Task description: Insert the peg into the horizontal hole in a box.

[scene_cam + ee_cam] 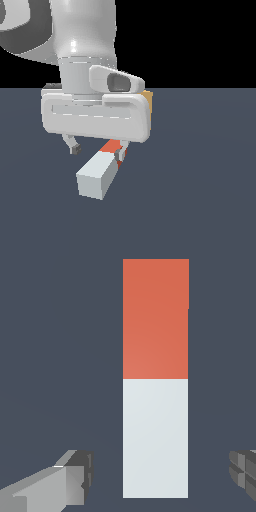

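hand (98, 149) hangs wide open astride the peg (100, 172) lying on the surface (200, 190). only the exterior view shows a sliver of the box (148, 100) behind the hand; the wrist view shows gaps beside both fingers (70, 478).

A dark slate floor (200, 200) (flat, featureless) spreads below.

A bare simulated scene: flat slate-blue floor (200, 200), black void behind, plainly rendered blocky shapes.
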